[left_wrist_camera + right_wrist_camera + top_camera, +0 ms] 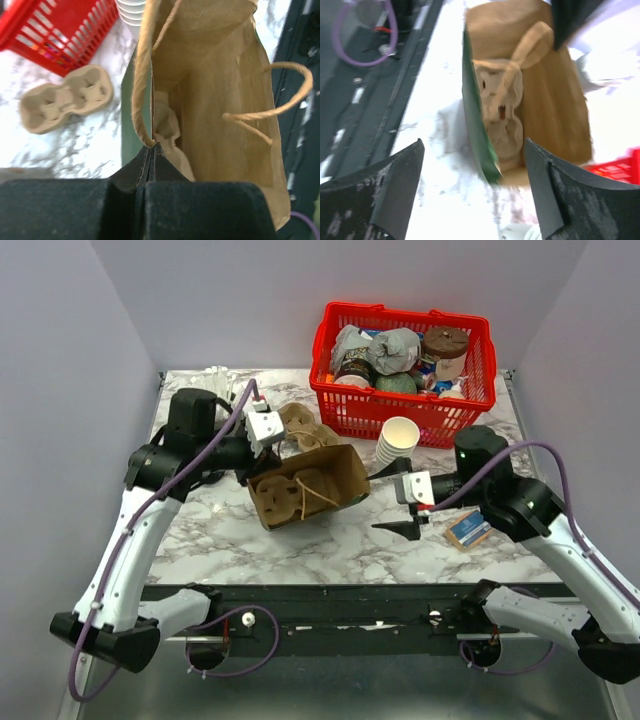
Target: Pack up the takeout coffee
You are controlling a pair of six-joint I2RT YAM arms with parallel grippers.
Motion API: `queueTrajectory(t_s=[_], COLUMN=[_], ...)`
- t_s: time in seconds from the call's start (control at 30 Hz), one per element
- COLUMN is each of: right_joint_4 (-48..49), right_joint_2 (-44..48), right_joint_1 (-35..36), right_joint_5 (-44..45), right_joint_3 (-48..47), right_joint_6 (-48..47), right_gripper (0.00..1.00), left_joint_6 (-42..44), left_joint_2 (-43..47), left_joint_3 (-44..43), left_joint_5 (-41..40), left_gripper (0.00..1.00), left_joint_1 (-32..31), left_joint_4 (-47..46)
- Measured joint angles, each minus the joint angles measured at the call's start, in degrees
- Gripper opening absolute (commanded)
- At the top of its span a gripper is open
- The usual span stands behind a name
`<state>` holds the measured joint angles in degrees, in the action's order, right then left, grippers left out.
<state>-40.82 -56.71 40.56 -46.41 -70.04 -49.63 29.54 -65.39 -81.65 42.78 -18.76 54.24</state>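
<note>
Left wrist alone shows left jaws pinching bag (215,100) rim; right jaws wide, empty

A robotics lab test booth: plain grey walls (60,340) enclosing a marble-patterned table (340,545) with two mounted arms.

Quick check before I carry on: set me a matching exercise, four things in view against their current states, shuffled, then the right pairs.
Things:
1. left fingers
2. right fingers
3. paper bag
4. cup stack

States:
A. upright, just in front of the red basket
B. open, gripping nothing
C. upright, mouth open
D. shut on the bag's rim

Pairs: 1-D, 2-B, 3-C, 4-A
</note>
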Motion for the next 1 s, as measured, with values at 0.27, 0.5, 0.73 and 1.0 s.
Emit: queueTrajectory(t_s=[0.27, 0.5, 0.73, 1.0], right_joint_4=[8.41, 9.86, 9.40, 6.84], right_joint_2=[4.61, 4.00, 3.10, -1.86], right_joint_1=[0.00, 0.00, 0.00, 0.00], right_joint_5=[6.03, 7.98, 6.91, 2.84], right_joint_3=[6.78, 10.34, 8.68, -1.18], right_joint_6=[4.22, 8.22, 10.60, 12.20], right_gripper=[0.91, 0.90, 0.89, 0.88], left_joint_6=[10.32, 15.63, 12.85, 4.57], left_joint_2=[12.04, 21.27, 21.18, 14.60], left_joint_3=[7.32, 19.06, 16.41, 6.75], left_joint_5=[-5.75, -10.16, -11.85, -11.23], left_gripper=[0.00, 0.00, 0.00, 0.00], left_joint_1=[-1.55, -6.82, -7.37, -7.37], left_joint_4=[1.25, 1.40, 1.03, -0.35])
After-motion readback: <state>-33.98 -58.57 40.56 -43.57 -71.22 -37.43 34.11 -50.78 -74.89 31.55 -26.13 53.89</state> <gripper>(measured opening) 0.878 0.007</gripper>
